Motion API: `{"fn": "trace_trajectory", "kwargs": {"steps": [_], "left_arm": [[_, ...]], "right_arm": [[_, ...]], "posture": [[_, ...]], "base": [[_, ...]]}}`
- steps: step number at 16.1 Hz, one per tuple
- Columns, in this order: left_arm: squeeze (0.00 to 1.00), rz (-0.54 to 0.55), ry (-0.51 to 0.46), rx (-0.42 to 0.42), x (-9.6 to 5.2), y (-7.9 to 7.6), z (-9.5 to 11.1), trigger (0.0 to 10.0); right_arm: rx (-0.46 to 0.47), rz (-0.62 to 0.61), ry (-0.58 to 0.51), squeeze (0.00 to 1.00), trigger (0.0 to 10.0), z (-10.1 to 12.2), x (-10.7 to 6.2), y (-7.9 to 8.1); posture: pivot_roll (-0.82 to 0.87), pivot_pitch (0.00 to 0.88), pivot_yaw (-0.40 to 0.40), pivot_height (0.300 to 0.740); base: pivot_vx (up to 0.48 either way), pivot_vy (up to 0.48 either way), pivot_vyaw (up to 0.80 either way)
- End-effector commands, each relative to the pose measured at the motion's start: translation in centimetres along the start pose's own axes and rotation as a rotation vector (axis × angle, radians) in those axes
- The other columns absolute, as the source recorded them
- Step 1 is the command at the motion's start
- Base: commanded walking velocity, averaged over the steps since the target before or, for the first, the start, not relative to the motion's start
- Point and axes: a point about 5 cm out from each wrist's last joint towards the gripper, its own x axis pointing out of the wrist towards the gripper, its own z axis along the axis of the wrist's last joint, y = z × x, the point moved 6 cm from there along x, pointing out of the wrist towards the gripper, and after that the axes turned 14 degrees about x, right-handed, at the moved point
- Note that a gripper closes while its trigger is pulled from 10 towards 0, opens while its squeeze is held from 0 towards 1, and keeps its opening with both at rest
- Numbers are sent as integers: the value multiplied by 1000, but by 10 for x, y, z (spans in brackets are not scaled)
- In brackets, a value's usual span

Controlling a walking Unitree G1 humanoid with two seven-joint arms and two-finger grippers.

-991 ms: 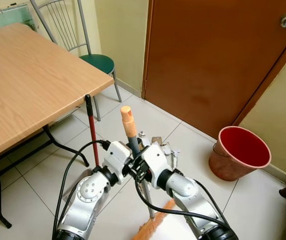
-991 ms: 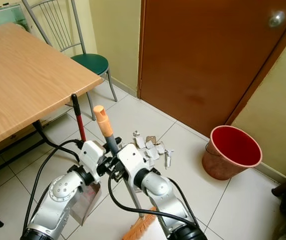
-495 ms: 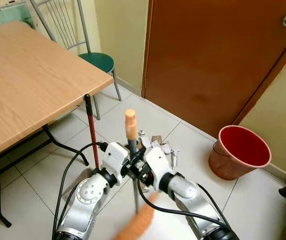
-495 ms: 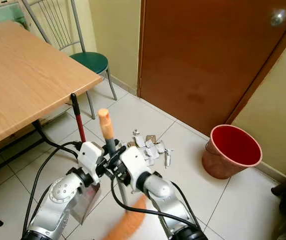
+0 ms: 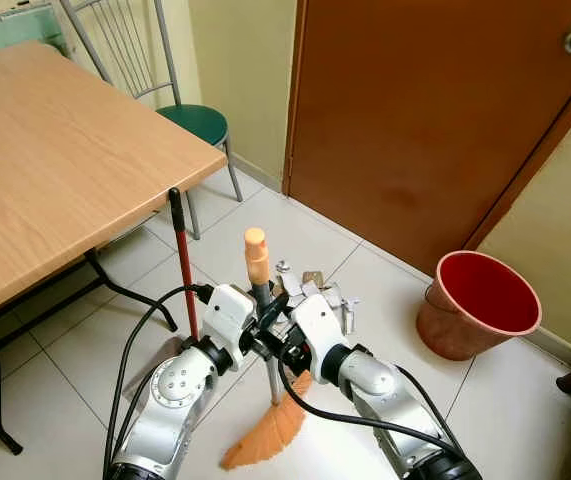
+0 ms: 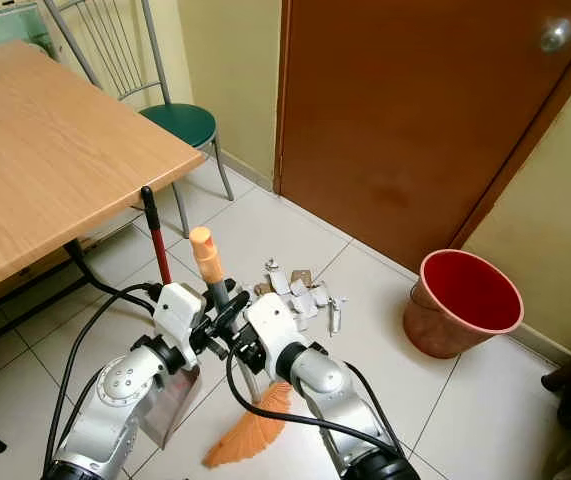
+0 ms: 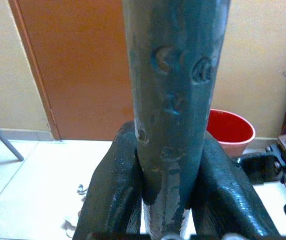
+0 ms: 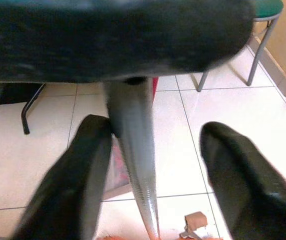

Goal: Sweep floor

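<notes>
A broom stands almost upright in front of me, with an orange tip point(image 5: 255, 250), a dark teal handle point(image 7: 175, 75) and orange bristles point(image 5: 263, 440) on the tiles. My left gripper point(image 5: 262, 322) is shut on the teal handle, one finger pressed to each side. Just below it, my right gripper point(image 8: 158, 165) is open; the metal shaft point(image 8: 135, 165) runs between its fingers and lies against one of them. A small pile of paper scraps point(image 5: 320, 293) lies on the floor beyond the broom. A dustpan with a red stick handle point(image 5: 181, 260) stands to the left.
A wooden table point(image 5: 55, 170) is at the left, with its black legs point(image 5: 115, 285) close to the dustpan. A green-seated metal chair point(image 5: 195, 125) stands behind it. A brown door point(image 5: 425, 120) is ahead and a red bucket point(image 5: 480, 305) at the right.
The broom's bristles have swung left across the tiles, from below my right arm toward the dustpan side. Both grippers stayed on the handle.
</notes>
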Motion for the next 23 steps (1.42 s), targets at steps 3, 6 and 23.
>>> {"fn": "trace_trajectory", "kwargs": {"steps": [3, 6, 23], "left_arm": [[0, 56, 20, 7, -11, 16, -5, 0], [0, 17, 23, -5, -12, 6, -6, 0], [0, 22, 11, -50, -11, 14, -2, 0]], "right_arm": [[34, -199, -98, 894, 10000, 22, -13, -50], [81, -190, -147, 0, 10000, 33, -14, -50], [-21, -74, -75, 1000, 10000, 25, -12, -26]], "posture": [[49, 117, -43, 740], [50, 118, -44, 740], [52, 112, -46, 740]], "base": [[0, 0, 0], [0, 0, 0], [0, 0, 0]]}}
